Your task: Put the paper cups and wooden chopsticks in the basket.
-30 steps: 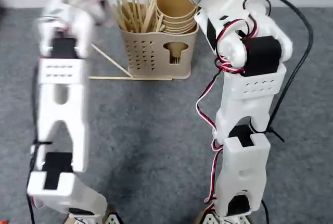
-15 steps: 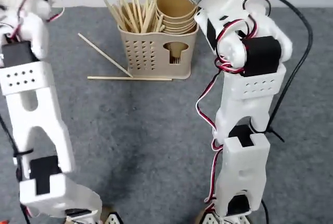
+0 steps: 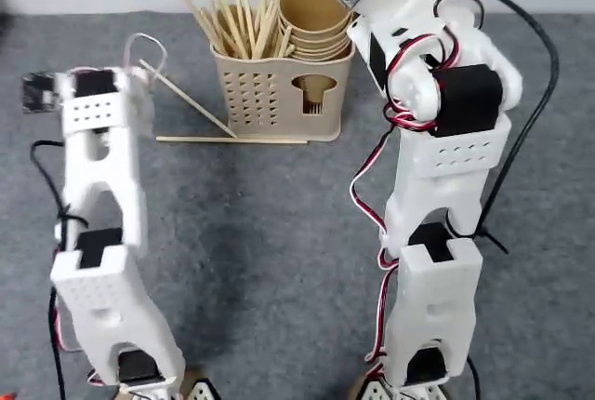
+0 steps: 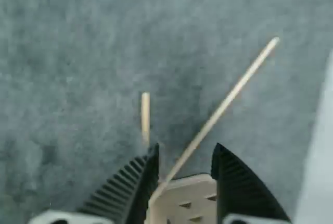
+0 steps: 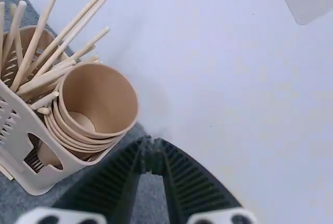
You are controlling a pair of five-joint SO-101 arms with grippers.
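Note:
A beige perforated basket [image 3: 279,93] stands at the table's far middle, holding a stack of paper cups [image 3: 314,11] and several upright wooden chopsticks [image 3: 240,9]. Two loose chopsticks lie on the grey mat left of it: one flat along its base [image 3: 232,140], one slanted [image 3: 186,98]. My left arm [image 3: 93,116] hangs over the slanted stick's outer end. Its gripper [image 4: 182,156] is open just above the mat, and the slanted chopstick [image 4: 223,101] runs in between the fingers. My right gripper [image 5: 151,153] is shut with nothing in it, raised beside the cups [image 5: 96,99].
The right arm [image 3: 446,140] stands tall to the right of the basket. A pale wall [image 5: 234,52] rises just behind the basket. Open grey mat [image 3: 270,260] stretches between the two arms toward the front.
The left arm swung away from the basket to the far left, then came back and lowered over the slanted chopstick. The right arm, basket and loose sticks have not moved.

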